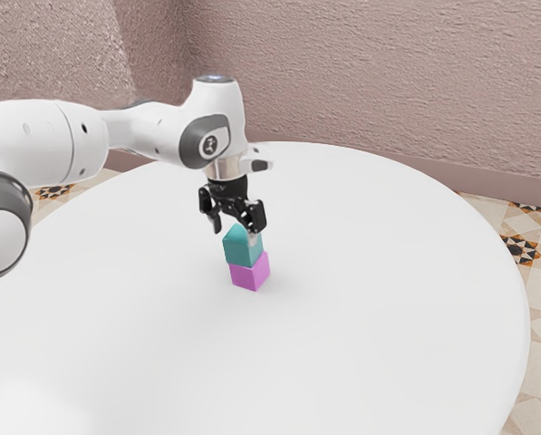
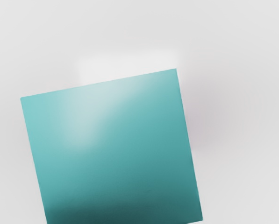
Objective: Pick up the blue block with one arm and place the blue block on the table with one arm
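Black and pointing down, the gripper hangs right over a small stack of two blocks, its two fingers spread apart and clamped on nothing, so it is released. One fingertip comes down close by the upper block's top; whether it touches the block, I cannot tell. The blue block, a greenish blue, is that upper block. It lies directly below the gripper, resting on the pink block, which sits on the round white table. The two blocks are not quite lined up: the pink one juts out a little toward the exterior view's right.

In the wrist view the blue block's flat top faces the hand, large and near, its edges turned slightly askew to the picture's frame. A soft bright sheen lies on part of that top, and the face darkens toward one side. Around it is pale tabletop, with a brighter patch of light beside one edge and a faint pinkish shade beside another.

The white arm reaches in over the table from the exterior view's left. Behind the table are a rough pinkish wall and a tiled floor.
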Available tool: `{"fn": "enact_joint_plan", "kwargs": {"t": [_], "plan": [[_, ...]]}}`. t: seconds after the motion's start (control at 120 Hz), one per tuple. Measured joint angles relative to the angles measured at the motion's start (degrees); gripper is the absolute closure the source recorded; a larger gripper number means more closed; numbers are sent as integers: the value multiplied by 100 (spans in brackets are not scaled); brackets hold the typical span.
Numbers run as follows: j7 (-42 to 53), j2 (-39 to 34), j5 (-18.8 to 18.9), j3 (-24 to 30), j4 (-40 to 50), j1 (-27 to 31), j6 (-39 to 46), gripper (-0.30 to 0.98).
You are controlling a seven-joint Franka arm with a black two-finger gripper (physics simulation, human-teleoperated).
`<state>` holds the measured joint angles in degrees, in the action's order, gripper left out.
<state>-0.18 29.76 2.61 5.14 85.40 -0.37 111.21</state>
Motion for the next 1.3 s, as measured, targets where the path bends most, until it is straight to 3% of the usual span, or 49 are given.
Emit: {"fn": "enact_joint_plan", "kwargs": {"t": [0.875,1.117,1.3], "plan": [[223,590,-3,-13,-418,40,27,0],[243,641,-7,-13,-451,46,38,21],[246,642,1,-14,-501,46,40,27]]}}
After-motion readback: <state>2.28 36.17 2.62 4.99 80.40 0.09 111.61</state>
